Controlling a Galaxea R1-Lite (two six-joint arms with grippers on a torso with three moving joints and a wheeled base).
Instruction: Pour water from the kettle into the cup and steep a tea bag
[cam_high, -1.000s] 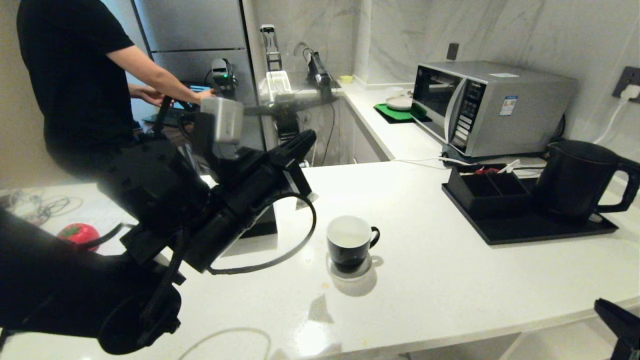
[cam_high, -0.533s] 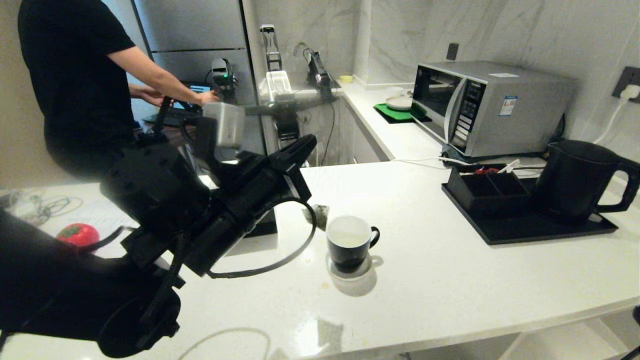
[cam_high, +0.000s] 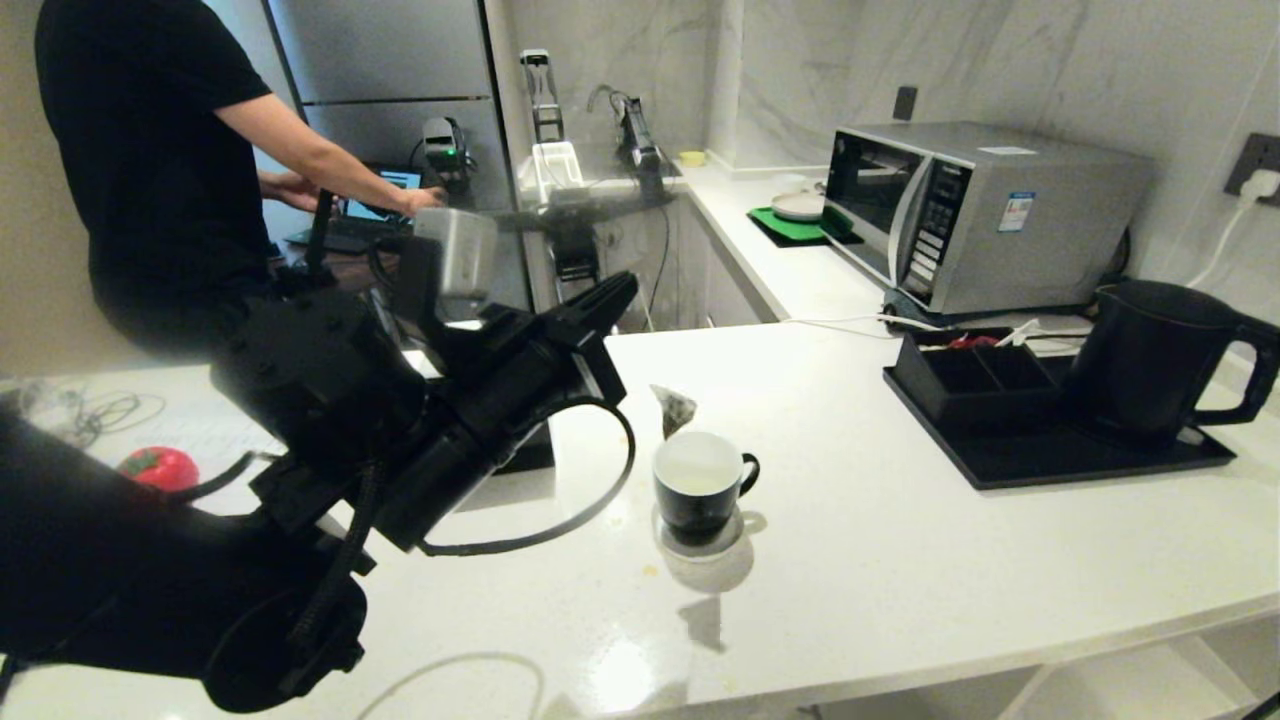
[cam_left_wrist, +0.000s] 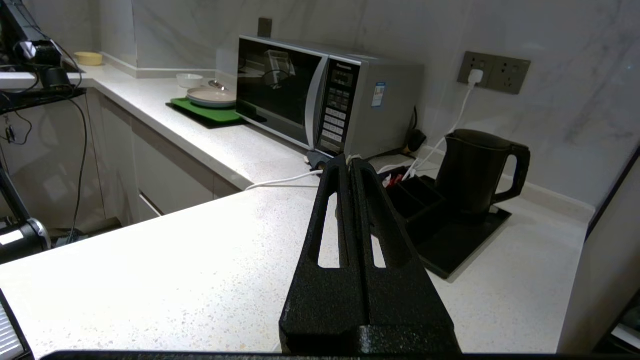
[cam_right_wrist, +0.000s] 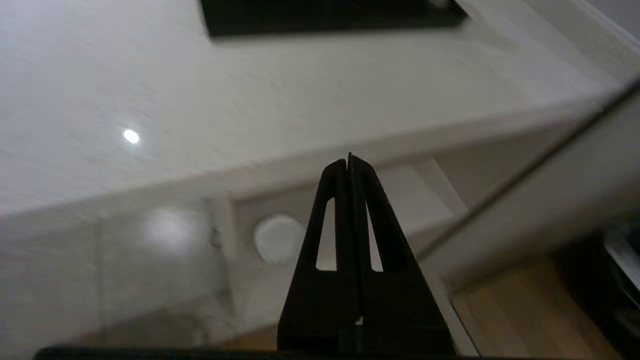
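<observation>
My left end effector (cam_high: 612, 293) is raised over the white counter (cam_high: 900, 560), its two fingers pressed flat together with no gap between them. The tea bag (cam_high: 676, 408) hangs in the air just above the cup (cam_high: 698, 487), at the cup's 11 o'clock in my head view, a small grey mesh pyramid with dark leaves inside. It sits off the tip of my left end effector at about 5 o'clock; the string is too thin for me to make out, so I cannot tell from the head view how it is attached. In my left wrist view the bag does not show at all.

The cup stands upright on the counter, its handle pointing to 3 o'clock, with a pale pool of water (cam_high: 695, 470) against its white inside. The kettle (cam_high: 1150, 360) stands upright well apart from the cup, at the cup's 2 o'clock, on a low black tray (cam_high: 1050, 460) with its loop handle turned to 3 o'clock. A microwave (cam_high: 960, 210) sits behind the tray.

My right end effector (cam_right_wrist: 349, 162) is out of the head view; its own wrist view shows it pinched fully together, holding nothing, pointing past the counter's edge at shelving below.

A person in a black shirt (cam_high: 140, 140) stands at 10 o'clock.
</observation>
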